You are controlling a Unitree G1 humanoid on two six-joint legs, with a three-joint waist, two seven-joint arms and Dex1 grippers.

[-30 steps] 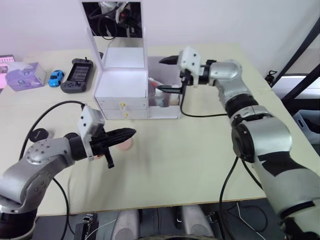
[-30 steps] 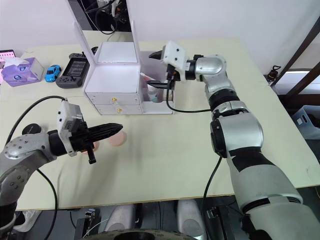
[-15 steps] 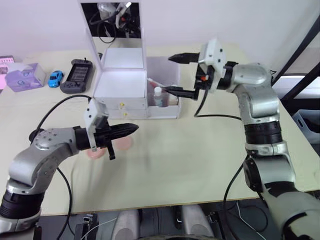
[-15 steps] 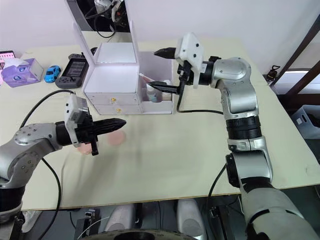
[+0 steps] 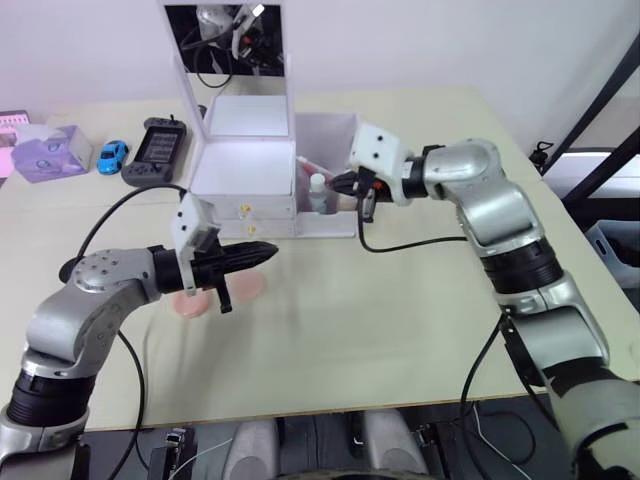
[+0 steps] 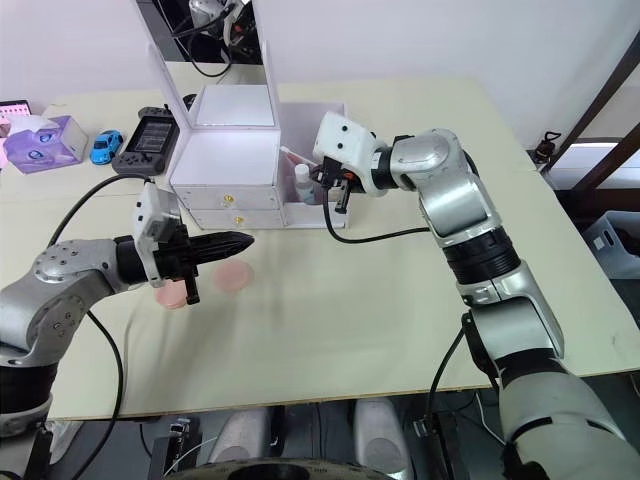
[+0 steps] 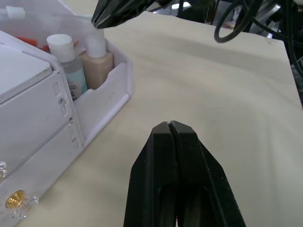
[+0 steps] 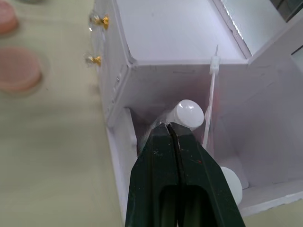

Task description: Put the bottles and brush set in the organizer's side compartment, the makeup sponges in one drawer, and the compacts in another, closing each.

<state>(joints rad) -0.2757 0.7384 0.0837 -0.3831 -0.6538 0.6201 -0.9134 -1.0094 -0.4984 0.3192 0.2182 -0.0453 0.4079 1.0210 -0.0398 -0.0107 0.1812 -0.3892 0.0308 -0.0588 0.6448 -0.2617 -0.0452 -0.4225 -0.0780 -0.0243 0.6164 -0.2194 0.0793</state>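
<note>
The white organizer [image 5: 245, 175] stands at the back of the table, mirror upright and both gold-knobbed drawers [image 5: 243, 210] shut. Its side compartment [image 5: 330, 215] holds the two bottles, one clear [image 7: 64, 54] and one beige [image 7: 98, 60], plus the brush set [image 8: 211, 101] leaning inside. My right gripper [image 5: 342, 183] is shut and empty, its tip just over a bottle cap [image 8: 189, 113] in that compartment. My left gripper [image 5: 268, 252] is shut and empty, hovering in front of the drawers above two pink makeup sponges [image 5: 246, 288] [image 5: 190, 303]. One black compact [image 5: 72, 269] lies left of my left arm.
A purple tissue box [image 5: 48, 152], a blue toy car [image 5: 112, 155] and a game console [image 5: 158, 150] sit at the back left. Bare table [image 5: 400, 310] stretches over the front and right.
My right gripper has gone from wide open to shut and dropped down to the side compartment's mouth. My left gripper has crept slightly toward the organizer.
</note>
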